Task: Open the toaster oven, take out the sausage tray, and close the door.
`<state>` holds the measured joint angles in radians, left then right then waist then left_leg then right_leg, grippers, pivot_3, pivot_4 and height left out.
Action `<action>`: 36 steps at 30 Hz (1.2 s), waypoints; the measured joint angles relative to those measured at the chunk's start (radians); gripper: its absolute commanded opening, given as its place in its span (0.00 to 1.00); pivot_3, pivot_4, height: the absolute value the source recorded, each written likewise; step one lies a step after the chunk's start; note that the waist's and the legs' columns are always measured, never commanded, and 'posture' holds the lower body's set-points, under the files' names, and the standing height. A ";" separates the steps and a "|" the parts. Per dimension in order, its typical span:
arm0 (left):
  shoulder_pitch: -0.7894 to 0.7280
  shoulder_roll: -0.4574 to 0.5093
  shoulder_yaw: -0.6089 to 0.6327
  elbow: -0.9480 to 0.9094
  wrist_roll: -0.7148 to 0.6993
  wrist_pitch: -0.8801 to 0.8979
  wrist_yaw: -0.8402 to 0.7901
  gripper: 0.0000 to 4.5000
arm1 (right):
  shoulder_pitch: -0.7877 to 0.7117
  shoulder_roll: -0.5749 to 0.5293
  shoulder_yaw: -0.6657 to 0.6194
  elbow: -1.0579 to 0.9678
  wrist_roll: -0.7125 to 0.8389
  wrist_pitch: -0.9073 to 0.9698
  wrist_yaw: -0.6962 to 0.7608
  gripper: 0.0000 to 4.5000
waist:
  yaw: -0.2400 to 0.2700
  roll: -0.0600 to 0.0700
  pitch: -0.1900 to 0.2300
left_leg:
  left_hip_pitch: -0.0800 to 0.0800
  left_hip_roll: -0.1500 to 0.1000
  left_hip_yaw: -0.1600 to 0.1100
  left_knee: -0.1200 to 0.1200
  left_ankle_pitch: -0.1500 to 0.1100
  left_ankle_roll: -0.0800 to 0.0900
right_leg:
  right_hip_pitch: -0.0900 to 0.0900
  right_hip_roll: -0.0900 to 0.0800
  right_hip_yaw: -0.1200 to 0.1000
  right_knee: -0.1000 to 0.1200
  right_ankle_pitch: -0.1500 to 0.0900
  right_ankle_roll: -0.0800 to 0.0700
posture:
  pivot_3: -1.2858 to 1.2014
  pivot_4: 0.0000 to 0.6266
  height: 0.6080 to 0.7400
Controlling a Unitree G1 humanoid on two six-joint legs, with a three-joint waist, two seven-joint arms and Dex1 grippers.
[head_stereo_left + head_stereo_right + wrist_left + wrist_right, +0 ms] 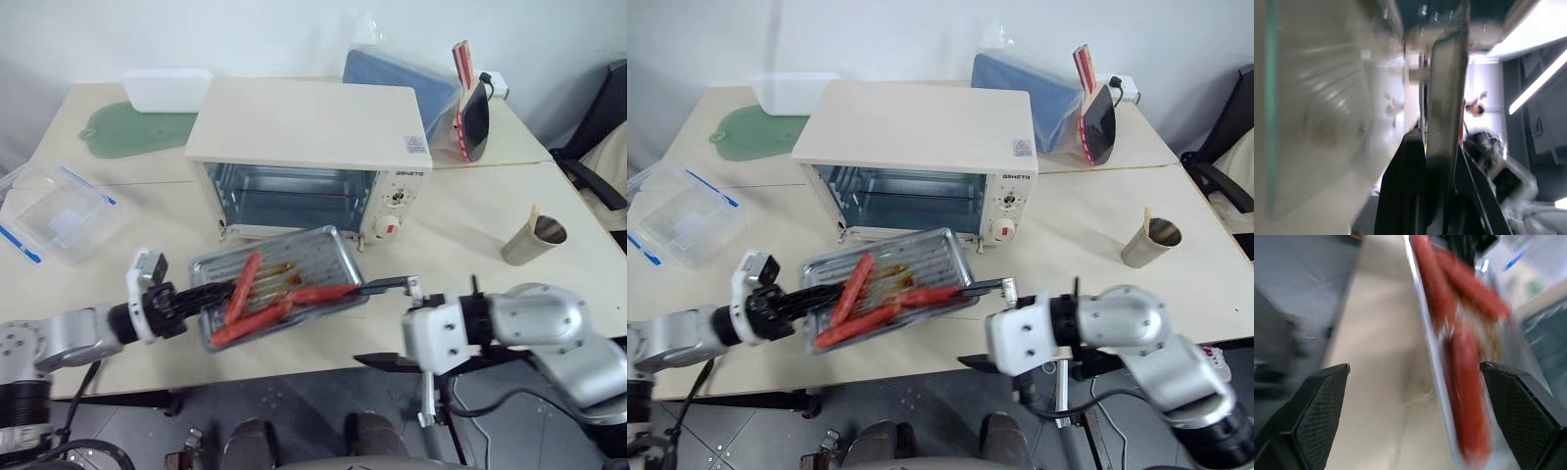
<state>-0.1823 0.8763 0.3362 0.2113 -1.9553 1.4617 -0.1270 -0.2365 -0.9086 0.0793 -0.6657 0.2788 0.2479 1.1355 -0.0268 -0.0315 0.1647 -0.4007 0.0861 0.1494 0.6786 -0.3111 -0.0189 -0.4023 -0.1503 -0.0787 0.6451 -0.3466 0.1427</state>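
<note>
My left jaws pinch the ribbed silver sausage tray (279, 284); right jaws spread wide. Next: set tray on counter (460, 225), shut the cream-framed glass door.

Silver-grey rounded arm shells, white boxy wrist housings, black textured jaws, black cables under the forearms

The silver sausage tray (277, 282) (three red sausages aboard) sits tilted before the open oven.
</note>
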 measured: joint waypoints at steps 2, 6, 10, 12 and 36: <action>0.041 0.031 0.035 0.001 0.000 0.004 -0.045 0.00 | 0.037 -0.036 -0.034 0.005 0.051 0.041 0.031 0.99 | 0.002 0.000 0.000 | 0.000 0.000 0.000 0.000 0.000 0.000 | 0.000 0.000 0.000 -0.001 0.000 0.000 | 0.52 0.24 1.00; 0.138 0.066 0.087 -0.003 0.000 0.002 -0.111 0.00 | 0.066 -0.060 -0.069 0.063 0.095 0.073 0.055 0.99 | 0.001 0.000 0.000 | 0.000 0.000 0.000 0.002 -0.001 0.001 | 0.000 -0.001 0.000 -0.004 0.000 0.000 | 0.52 0.24 1.00; 0.298 0.057 0.159 -0.074 0.000 -0.025 -0.156 0.00 | 0.070 -0.064 -0.088 0.170 0.083 0.050 0.061 0.99 | 0.000 0.000 0.000 | 0.000 0.000 0.000 0.001 -0.001 0.000 | 0.000 -0.001 0.001 -0.003 0.000 0.000 | 0.52 0.24 1.00; 0.347 0.035 0.191 -0.118 0.000 -0.046 -0.165 0.00 | 0.067 -0.064 -0.084 0.216 0.071 0.030 0.062 0.99 | 0.000 0.001 0.001 | 0.000 0.000 0.001 0.001 -0.001 0.000 | 0.000 -0.001 0.001 -0.004 0.000 0.000 | 0.52 0.24 1.00; 0.871 -0.464 0.570 -0.540 0.000 -0.416 -0.082 0.00 | -0.146 0.196 0.119 0.793 -0.146 -0.337 0.061 0.01 | -0.003 0.003 0.002 | 0.008 0.000 0.000 0.003 -0.004 0.001 | 0.011 -0.001 0.000 -0.009 -0.001 -0.002 | 0.52 0.24 1.00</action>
<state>0.6883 0.4122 0.9062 -0.3283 -1.9552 1.0453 -0.2091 -0.3827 -0.7126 0.1980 0.1277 0.1330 -0.0895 1.1964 -0.0294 -0.0283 0.1667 -0.3929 0.0865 0.1496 0.6814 -0.3147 -0.0183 -0.3914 -0.1508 -0.0789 0.6360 -0.3473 0.1412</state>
